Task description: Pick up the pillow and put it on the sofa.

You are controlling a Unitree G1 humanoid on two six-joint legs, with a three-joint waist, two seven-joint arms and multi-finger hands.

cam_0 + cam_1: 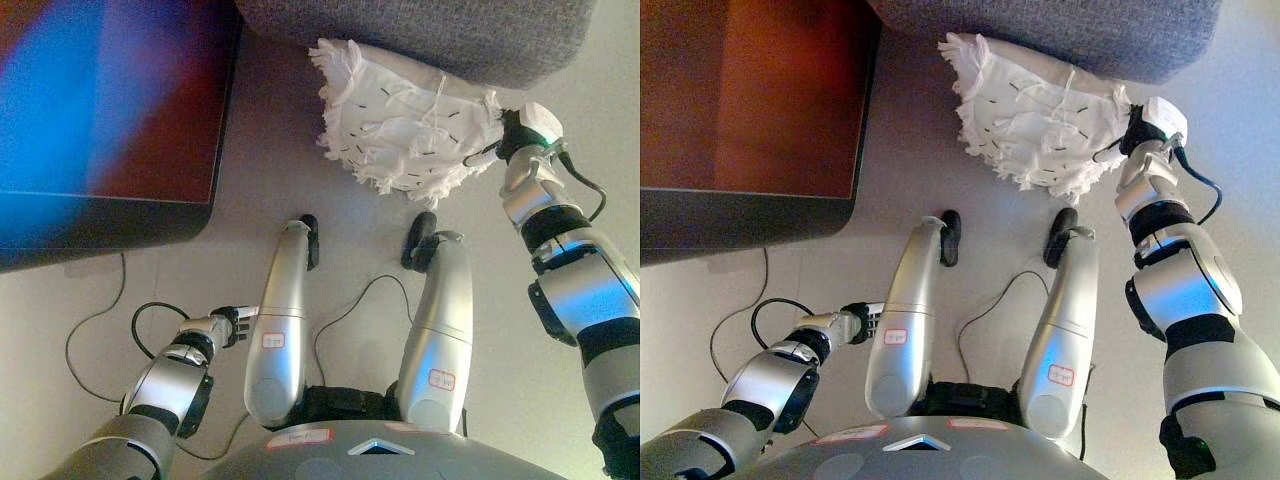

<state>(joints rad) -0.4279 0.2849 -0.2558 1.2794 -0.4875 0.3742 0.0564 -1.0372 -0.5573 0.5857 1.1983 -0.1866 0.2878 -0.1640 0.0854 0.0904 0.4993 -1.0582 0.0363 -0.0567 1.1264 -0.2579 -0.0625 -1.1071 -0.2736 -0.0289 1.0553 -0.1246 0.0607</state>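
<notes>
Looking down through the head camera, I record a pale, bare floor (pixel 250 130) running from the robot to the far edge of the view. A dark table (pixel 110 120) with a reddish-brown top fills the upper left, its black rim facing me. A grey fabric sofa (pixel 420 30) spans the top of the view. The pillow (pixel 405 120), white with ragged fringes and short dark dashes, sits on the floor, pressed against the sofa's front and partly tucked beneath its edge. My right hand (pixel 522 130) is at the pillow's right side, touching the fringe; its fingers are buried in the fabric, so I cannot tell whether it is gripping or released. My left hand (pixel 862 322) hangs low at lower left, well apart from the pillow; its fingers are spread open.
</notes>
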